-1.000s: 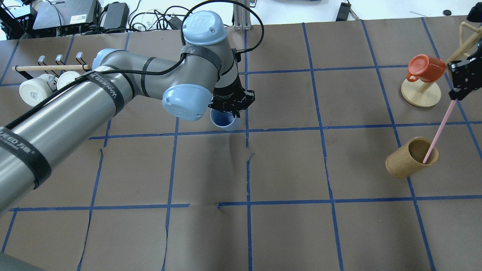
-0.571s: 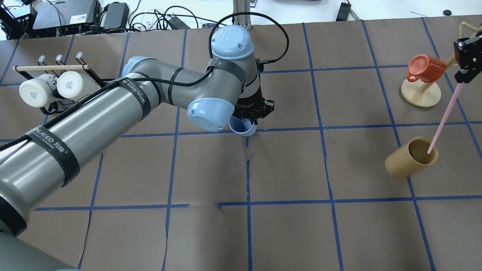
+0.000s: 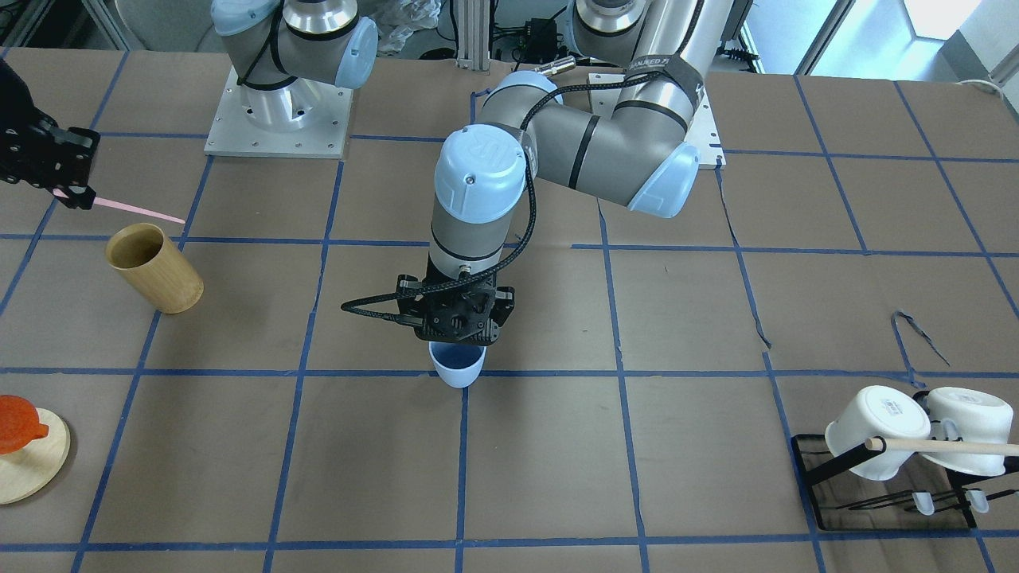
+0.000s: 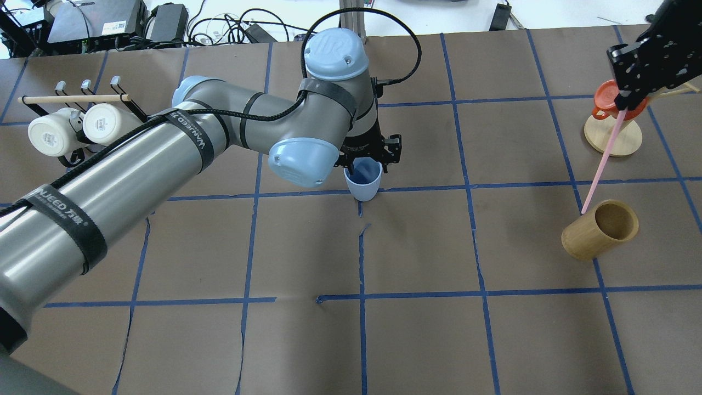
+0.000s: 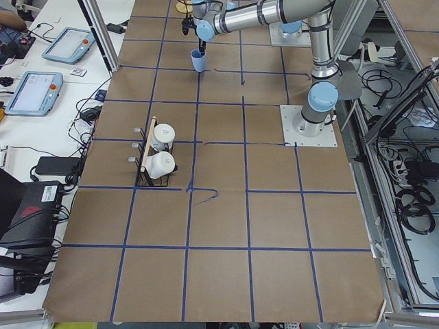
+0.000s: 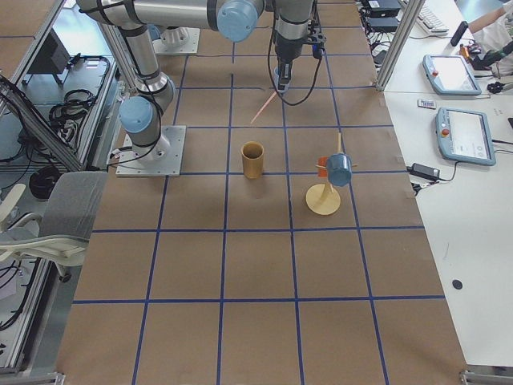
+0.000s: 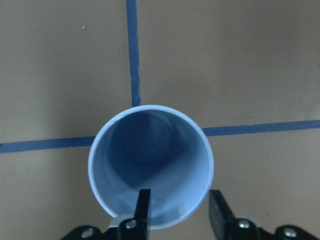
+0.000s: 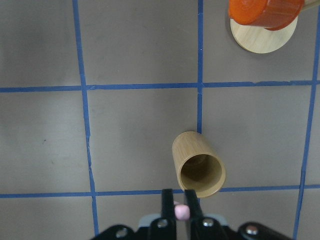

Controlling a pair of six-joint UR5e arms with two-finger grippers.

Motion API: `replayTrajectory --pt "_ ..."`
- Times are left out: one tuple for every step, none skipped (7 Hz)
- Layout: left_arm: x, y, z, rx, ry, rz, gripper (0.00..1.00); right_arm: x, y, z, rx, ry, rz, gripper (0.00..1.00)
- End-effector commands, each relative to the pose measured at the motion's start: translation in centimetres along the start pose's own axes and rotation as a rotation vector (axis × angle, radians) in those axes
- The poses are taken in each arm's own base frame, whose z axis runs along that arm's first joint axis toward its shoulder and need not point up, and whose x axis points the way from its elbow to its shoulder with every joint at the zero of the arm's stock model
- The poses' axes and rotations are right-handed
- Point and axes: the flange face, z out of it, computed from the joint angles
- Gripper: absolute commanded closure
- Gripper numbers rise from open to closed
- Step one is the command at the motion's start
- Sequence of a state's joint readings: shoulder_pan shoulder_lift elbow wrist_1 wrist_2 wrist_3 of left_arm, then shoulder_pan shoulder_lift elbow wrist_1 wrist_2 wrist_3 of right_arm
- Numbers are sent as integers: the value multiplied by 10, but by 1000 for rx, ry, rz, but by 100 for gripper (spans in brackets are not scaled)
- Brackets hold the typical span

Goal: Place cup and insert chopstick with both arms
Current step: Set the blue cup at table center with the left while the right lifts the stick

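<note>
The pale blue cup stands upright on a blue tape crossing at the table's middle; it also shows in the front view and the left wrist view. My left gripper is right above it, open, with one finger inside the rim and the other outside. My right gripper is shut on one pink chopstick, held slanted in the air. Its lower tip hangs just outside the tan bamboo cup's rim. The right wrist view shows the chopstick's end between the fingers.
An orange mug hangs on a wooden stand at the far right. A black rack with two white mugs and a wooden rod stands at the far left.
My left arm carried the tilted blue cup to the right; the cup now stands upright on the tape crossing. My right gripper lifted the chopstick out of the bamboo cup.
</note>
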State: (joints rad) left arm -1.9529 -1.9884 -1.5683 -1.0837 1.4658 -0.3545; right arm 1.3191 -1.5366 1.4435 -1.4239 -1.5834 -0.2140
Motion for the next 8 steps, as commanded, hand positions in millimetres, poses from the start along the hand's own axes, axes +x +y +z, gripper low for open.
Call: replayTrajectory --pt "-18 -6 -62 6 -38 -25 0 -42 3 3 5 -31 17 100" --pt "-22 12 -101 6 -58 -10 0 -68 2 -3 65 -61 84 100" --pt "-31 36 -132 -8 -68 -19 0 -111 7 -2 86 -51 53 100" --pt "-61 47 -151 -46 -105 -60 0 -154 9 0 164 -55 66 100" --pt "-85 71 -151 -134 -138 18 0 -189 11 7 232 -75 63 100" --pt "-110 87 -167 -113 -126 49 0 -212 12 19 260 -82 50 100" --pt "-140 87 -182 -92 -118 70 0 -236 21 21 273 -110 124 100" --pt "-173 78 -204 -57 -111 135 0 -270 20 33 321 -107 106 100"
